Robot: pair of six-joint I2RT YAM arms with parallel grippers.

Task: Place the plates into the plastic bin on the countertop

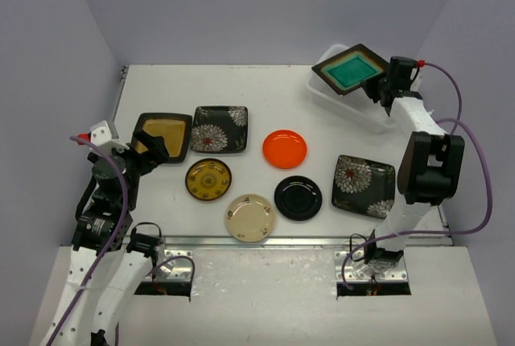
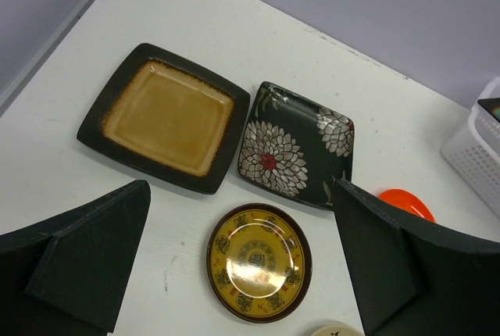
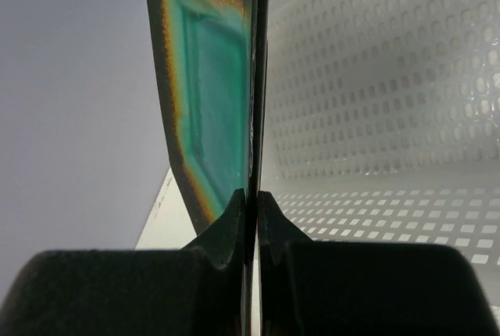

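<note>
Square teal plate (image 1: 351, 71), dark rim, pinched by right hand (image 3: 251, 199) over slotted bin (image 3: 375, 78), left hand (image 2: 241, 187) spread wide

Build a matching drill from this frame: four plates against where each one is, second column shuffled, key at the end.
Plates:
1. teal plate
2. mustard plate
3. orange plate
4. cream plate

Places:
A. nearest the front rail
B. clamped in the right tool over the plastic bin
C. far left, beside a floral plate
D. just beyond the black round plate

Pairs: 1-B, 2-C, 3-D, 4-A
</note>
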